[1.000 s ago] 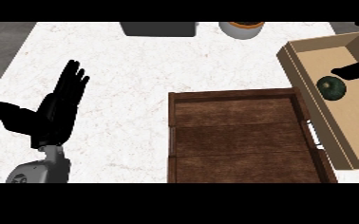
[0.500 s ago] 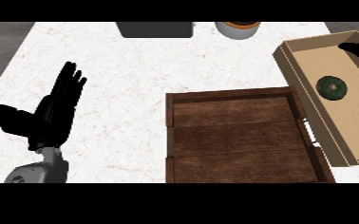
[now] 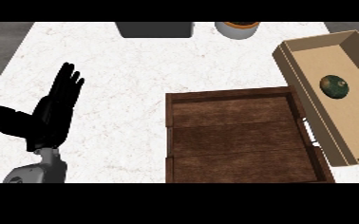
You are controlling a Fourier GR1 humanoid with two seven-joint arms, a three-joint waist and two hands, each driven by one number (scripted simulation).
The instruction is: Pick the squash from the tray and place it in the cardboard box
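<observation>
The dark green round squash (image 3: 336, 86) lies inside the cardboard box (image 3: 303, 81) at the right edge of the counter. Nothing touches it. The dark wooden tray (image 3: 238, 137) sits just left of the box, with nothing on its slats. My left hand (image 3: 54, 108) rests at the left of the view, fingers straight and pointing up, holding nothing. My right hand does not show anywhere.
A dark grey rectangular object (image 3: 155, 29) and a grey bowl with brown contents (image 3: 237, 29) stand along the counter's far edge. White marbled counter top (image 3: 140, 76) spreads between my left hand and the tray.
A second ago my right hand was over the squash in the box. It has pulled away to the right out of view, leaving the squash lying there. The left hand has not moved.
</observation>
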